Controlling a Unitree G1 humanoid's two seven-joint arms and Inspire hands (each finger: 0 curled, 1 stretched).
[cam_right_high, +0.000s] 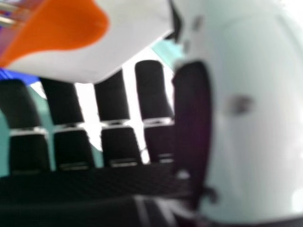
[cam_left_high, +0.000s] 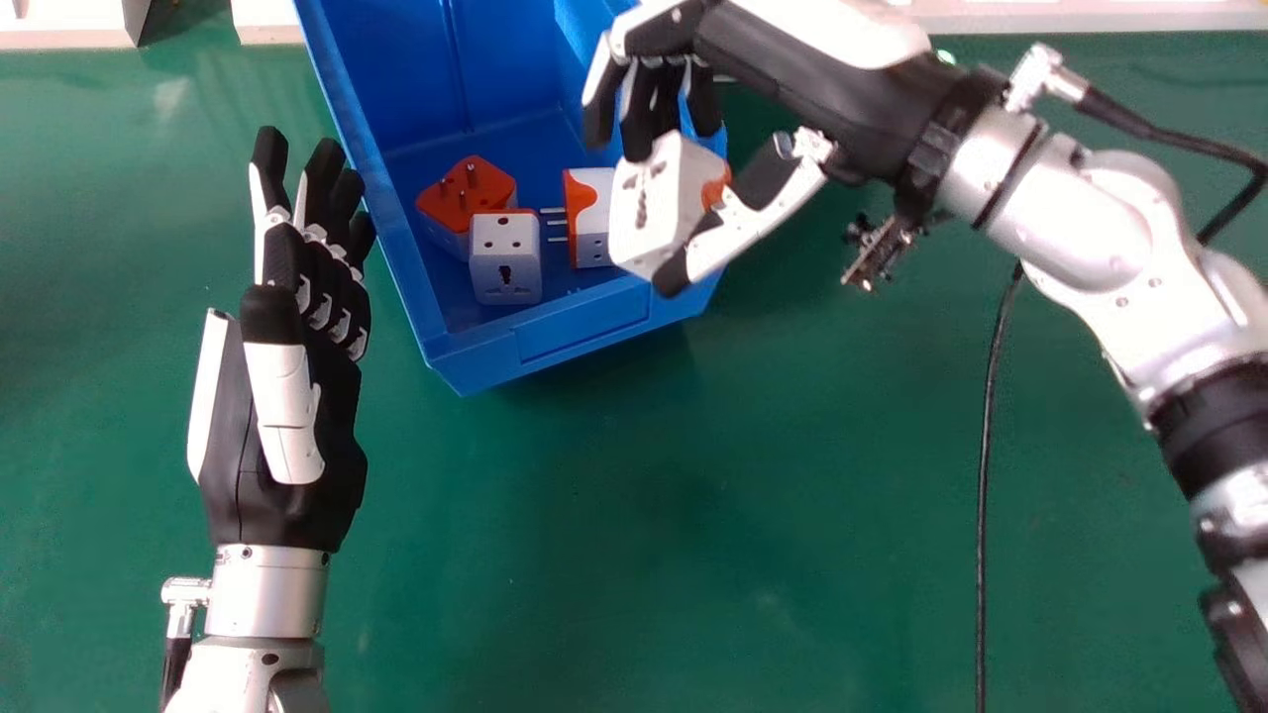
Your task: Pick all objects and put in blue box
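In the head view my right hand [cam_left_high: 763, 50] is over the right side of the blue box [cam_left_high: 580, 309], its fingers and thumb pinching a white and orange adapter [cam_left_high: 649, 203]. The right hand view has the held adapter [cam_right_high: 128, 33] against the fingertips of my right hand [cam_right_high: 113, 104]. Inside the box lie an orange-topped adapter [cam_left_high: 475, 190], a white adapter [cam_left_high: 505, 259] and another white and orange adapter [cam_left_high: 592, 213] with its pins pointing left. My left hand [cam_left_high: 297, 396] rests open left of the box, holding nothing.
The green table [cam_left_high: 594, 555] spreads in front of the box. A black cable [cam_left_high: 991, 446] runs down its right part. White objects [cam_left_high: 69, 22] stand along the far edge. A small metal bracket [cam_left_high: 882, 248] hangs by my right wrist.
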